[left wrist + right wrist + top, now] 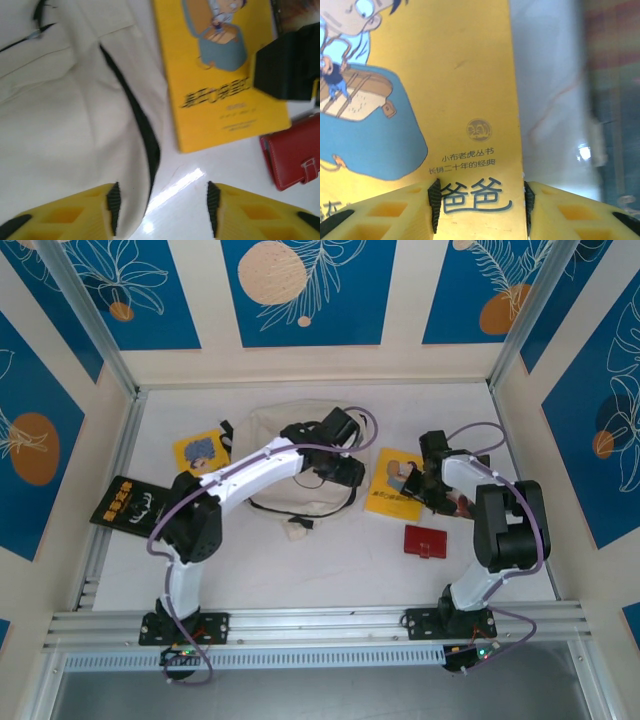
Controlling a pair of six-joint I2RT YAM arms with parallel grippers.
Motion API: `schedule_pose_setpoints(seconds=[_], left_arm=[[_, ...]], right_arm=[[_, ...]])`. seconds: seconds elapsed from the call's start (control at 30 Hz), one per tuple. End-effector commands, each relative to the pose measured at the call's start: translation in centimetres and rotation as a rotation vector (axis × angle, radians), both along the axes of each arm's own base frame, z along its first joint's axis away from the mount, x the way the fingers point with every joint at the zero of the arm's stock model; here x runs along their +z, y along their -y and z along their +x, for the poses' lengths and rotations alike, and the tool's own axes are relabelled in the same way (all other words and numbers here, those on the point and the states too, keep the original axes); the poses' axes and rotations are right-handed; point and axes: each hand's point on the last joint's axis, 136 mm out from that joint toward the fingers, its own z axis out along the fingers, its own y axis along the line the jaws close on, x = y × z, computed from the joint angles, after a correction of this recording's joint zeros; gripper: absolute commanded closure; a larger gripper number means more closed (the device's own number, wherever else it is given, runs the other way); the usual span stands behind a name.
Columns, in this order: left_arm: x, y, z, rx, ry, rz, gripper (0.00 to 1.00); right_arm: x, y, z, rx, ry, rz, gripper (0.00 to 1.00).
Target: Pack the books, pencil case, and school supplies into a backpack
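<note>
The cream backpack lies flat at the table's middle, and my left gripper hovers open over its right edge. Its left finger is above the fabric and black trim, its right finger above bare table. A yellow book lies just right of the backpack. My right gripper is low over that book's right edge, open, its pads straddling a strip of the cover. The red pencil case lies below the book. A second yellow book and a dark book lie left of the backpack.
A black strap loop and a small tag trail from the backpack's near side. Walls and an aluminium rail bound the white table.
</note>
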Motion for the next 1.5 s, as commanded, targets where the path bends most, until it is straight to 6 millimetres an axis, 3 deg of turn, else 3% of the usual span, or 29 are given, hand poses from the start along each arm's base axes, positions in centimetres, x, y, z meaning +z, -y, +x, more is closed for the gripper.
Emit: schedule_pose_setpoints(seconds=[0.0, 0.17, 0.27, 0.4, 0.83, 1.1, 1.3, 1.47], left_arm=[[-1.6, 2.7, 0.1, 0.003, -0.041, -0.033, 0.54], [-3.8, 5.5, 0.8, -0.009, -0.037, 0.008, 0.57], [-5.3, 5.2, 1.8, 0.074, -0.019, 0.105, 0.64], [-5.9, 6.9, 2.3, 0.089, 0.01, 0.104, 0.69], [-12.0, 7.7, 0.3, 0.018, -0.069, 0.185, 0.83], [-15.3, 7.1, -1.4, 0.012, -0.126, 0.247, 0.86], [-15.3, 7.0, -1.5, 0.01, -0.123, 0.247, 0.87], [-13.2, 7.6, -0.9, -0.008, -0.099, 0.205, 0.84]], right_arm=[[-0.7, -2.5, -0.9, 0.063, -0.044, 0.086, 0.52], [-0.4, -1.6, -0.3, 0.013, -0.03, 0.097, 0.5], [-0.3, -1.2, 0.2, -0.01, -0.019, 0.132, 0.48], [-0.5, -0.6, 0.6, -0.032, -0.02, 0.163, 0.49], [-0.7, -0.7, 1.0, -0.023, -0.029, 0.193, 0.61], [3.7, -3.7, 2.1, 0.048, 0.09, 0.359, 0.72], [4.1, -3.4, 1.9, 0.03, 0.094, 0.348, 0.87], [3.8, -2.4, 1.5, -0.005, 0.111, 0.291, 1.0]])
